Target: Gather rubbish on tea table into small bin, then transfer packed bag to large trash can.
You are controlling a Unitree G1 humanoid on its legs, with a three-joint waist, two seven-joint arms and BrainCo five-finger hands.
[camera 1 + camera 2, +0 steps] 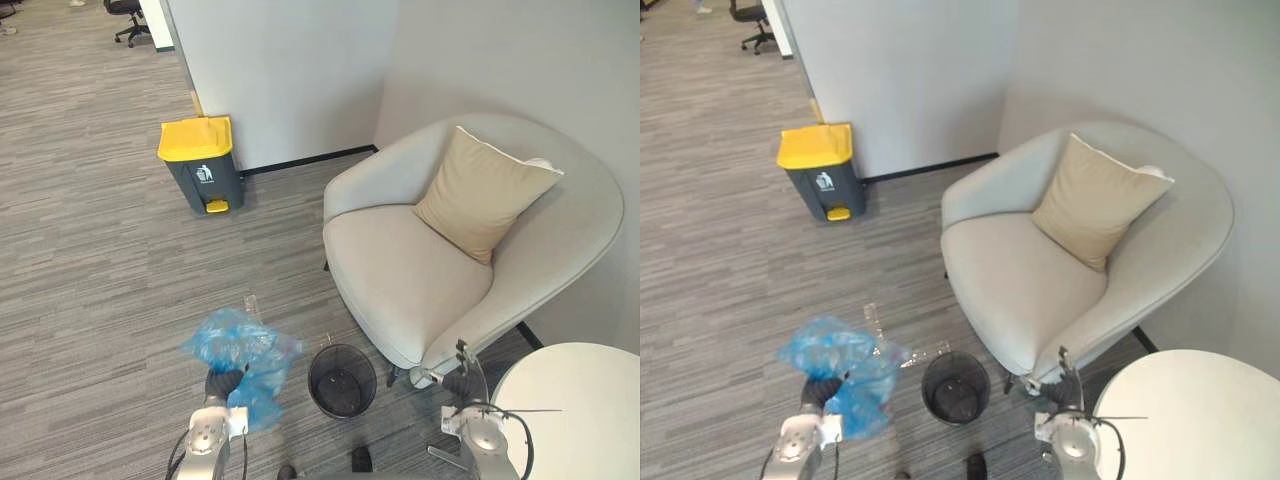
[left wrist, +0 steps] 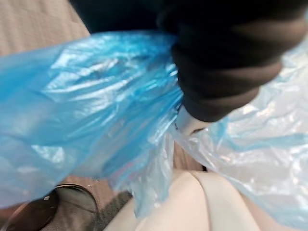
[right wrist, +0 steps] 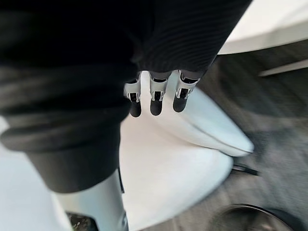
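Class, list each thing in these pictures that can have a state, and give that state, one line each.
blue bag: out of the bin, bunched in the left hand
small bin: upright, no bag in it
large trash can: lid shut
cushion: leaning on the armchair back
right hand: open, holding nothing

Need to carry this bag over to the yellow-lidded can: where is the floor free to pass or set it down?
Open carpet runs from the blue bag at the left robot hand up to the yellow-lidded can. Crowded on the right: mesh bin, armchair, and white table by the right robot hand.
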